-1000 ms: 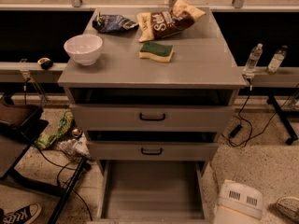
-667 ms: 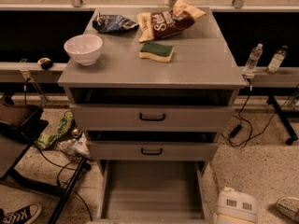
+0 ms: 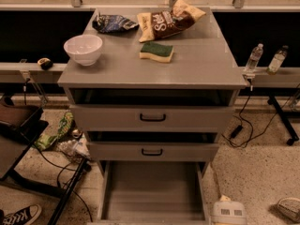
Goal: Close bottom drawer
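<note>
The grey cabinet (image 3: 187, 69) fills the middle of the camera view. Its bottom drawer (image 3: 152, 191) is pulled far out toward me, and its long shallow grey tray is empty. The drawer's front panel and handle are cut off by the lower edge. Above it, the medium drawer (image 3: 152, 151) and the tall drawer (image 3: 152, 117) each stand slightly out, with a dark gap over each. My gripper (image 3: 229, 213) shows only as a white body at the bottom right. It sits just right of the open tray's front corner, apart from it.
On the cabinet top are a white bowl (image 3: 83, 48), a green sponge (image 3: 157, 51), a brown chip bag (image 3: 171, 20) and a blue bag (image 3: 114, 23). Two bottles (image 3: 253, 59) stand on the right ledge. Cables, litter (image 3: 61, 132), a black stand (image 3: 21, 144) and shoes (image 3: 288, 207) are on the floor.
The white gripper body has moved a little left and down, closer to the open drawer's front right corner. The drawers have not moved.
</note>
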Available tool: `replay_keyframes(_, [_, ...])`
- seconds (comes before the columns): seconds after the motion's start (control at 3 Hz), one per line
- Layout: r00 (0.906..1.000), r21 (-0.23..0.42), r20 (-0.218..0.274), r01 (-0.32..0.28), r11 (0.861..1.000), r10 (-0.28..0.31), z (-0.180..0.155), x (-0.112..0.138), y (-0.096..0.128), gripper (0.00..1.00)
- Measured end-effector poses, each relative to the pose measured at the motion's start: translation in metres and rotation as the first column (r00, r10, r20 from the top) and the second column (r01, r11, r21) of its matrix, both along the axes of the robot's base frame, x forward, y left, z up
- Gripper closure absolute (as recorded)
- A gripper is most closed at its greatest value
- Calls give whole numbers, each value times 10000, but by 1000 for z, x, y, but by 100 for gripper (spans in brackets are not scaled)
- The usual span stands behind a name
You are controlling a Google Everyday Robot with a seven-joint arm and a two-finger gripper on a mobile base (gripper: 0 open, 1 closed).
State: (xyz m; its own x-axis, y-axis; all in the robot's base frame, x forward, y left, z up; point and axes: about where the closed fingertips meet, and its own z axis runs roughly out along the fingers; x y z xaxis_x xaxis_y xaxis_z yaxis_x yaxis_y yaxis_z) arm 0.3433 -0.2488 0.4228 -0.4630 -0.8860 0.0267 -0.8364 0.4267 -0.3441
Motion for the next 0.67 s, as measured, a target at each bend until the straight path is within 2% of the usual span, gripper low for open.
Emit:
replay_keyframes(0.33, [9999, -60, 4, -110, 9999, 110, 3, 0, 0, 0])
replay_keyframes(0.67, [9998, -357, -168, -128, 9993, 122, -19, 10, 6, 0])
